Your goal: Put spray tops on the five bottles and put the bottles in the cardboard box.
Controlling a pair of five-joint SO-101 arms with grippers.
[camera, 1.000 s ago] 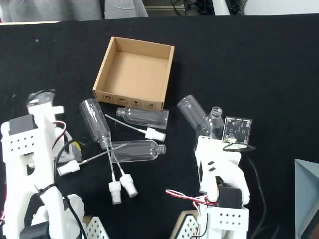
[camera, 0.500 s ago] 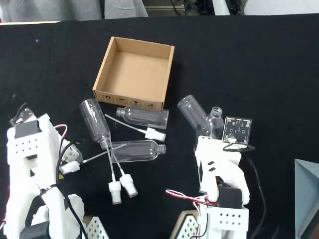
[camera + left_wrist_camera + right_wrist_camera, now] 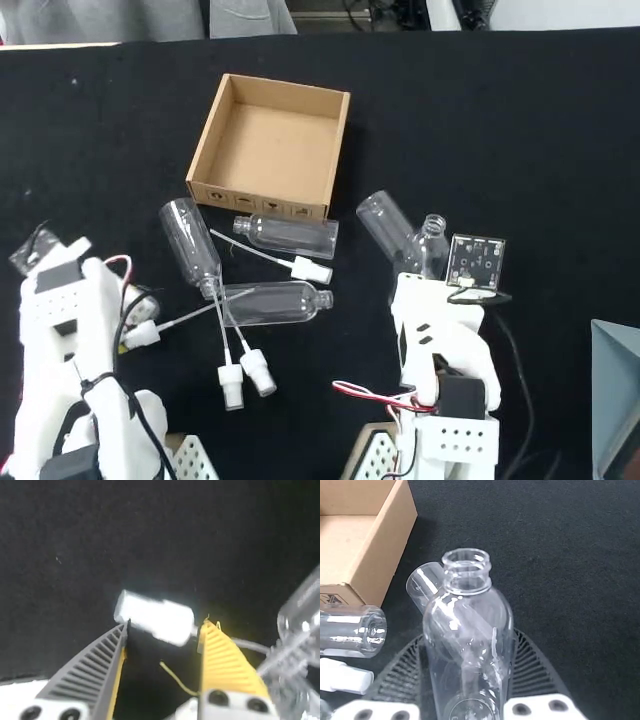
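Note:
My right gripper (image 3: 470, 680) is shut on a clear uncapped bottle (image 3: 467, 630), held upright with its open neck (image 3: 432, 228) up. A second bottle (image 3: 385, 225) leans just behind it. Three more bottles (image 3: 192, 245) (image 3: 288, 236) (image 3: 275, 303) lie in front of the cardboard box (image 3: 260, 195). Among them are loose white spray tops with long tubes (image 3: 312, 268) (image 3: 231, 385) (image 3: 260, 370). My left gripper (image 3: 165, 627) is open over one spray top (image 3: 155, 617), which lies across the gap at its fingertips; the same top (image 3: 140, 335) sits beside the left arm (image 3: 70, 330).
The box is open and holds nothing. A grey object (image 3: 615, 390) stands at the table's right edge. Black cloth stretches free to the right of the box and behind it.
The left arm has come down over the spray top. The right arm and its bottle have not moved.

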